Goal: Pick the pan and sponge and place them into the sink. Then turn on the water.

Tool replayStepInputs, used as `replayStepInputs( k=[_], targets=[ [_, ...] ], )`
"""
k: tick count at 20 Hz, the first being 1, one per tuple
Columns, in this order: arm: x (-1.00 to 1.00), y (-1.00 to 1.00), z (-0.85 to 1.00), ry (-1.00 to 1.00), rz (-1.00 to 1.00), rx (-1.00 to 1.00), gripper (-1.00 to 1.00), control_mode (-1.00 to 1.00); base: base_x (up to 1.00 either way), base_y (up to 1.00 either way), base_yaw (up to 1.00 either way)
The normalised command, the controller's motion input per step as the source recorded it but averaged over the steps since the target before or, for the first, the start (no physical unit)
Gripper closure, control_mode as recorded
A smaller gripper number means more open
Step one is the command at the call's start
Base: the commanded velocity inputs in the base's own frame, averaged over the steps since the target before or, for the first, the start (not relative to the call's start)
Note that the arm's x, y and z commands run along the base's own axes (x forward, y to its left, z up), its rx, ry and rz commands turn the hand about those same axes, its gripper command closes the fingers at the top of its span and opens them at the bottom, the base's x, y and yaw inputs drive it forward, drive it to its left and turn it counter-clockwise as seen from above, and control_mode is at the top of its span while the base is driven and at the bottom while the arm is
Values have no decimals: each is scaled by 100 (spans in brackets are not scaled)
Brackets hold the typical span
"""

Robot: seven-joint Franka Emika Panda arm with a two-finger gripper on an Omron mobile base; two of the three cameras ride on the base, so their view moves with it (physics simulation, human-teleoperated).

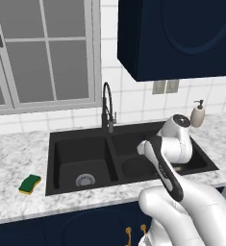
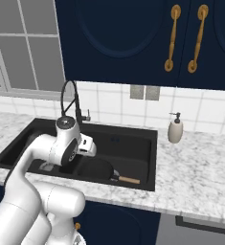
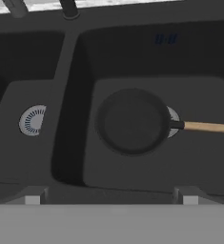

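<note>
While sponge (image 1: 30, 184) outside, pan (image 3: 132, 121) in sink (image 3: 75, 71)

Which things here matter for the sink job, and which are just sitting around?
Job:
- pan, already lying in the right basin
- sponge, on the counter left of the sink
- sink
- faucet, no water running
- end effector, open above the sink

Just there:
- soap bottle
- window
- cabinets
</note>
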Motion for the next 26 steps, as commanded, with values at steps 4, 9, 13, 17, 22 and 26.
replayStepInputs(
  k=[4,9,13,17,22,26],
  targets=[
    [33,8,0,0,-4,0,-100,-100,0,0,0],
    [11,16,0,0,-1,0,-100,-100,0,0,0],
    [-6,43,0,0,0,0,-100,-100,0,0,0],
    [-14,59,0,2,0,0,-100,-100,0,0,0],
    [-41,60,-24,0,0,0,-100,-100,0,0,0],
    [-49,70,-9,0,-1,6,-100,-100,0,0,0]
  ],
)
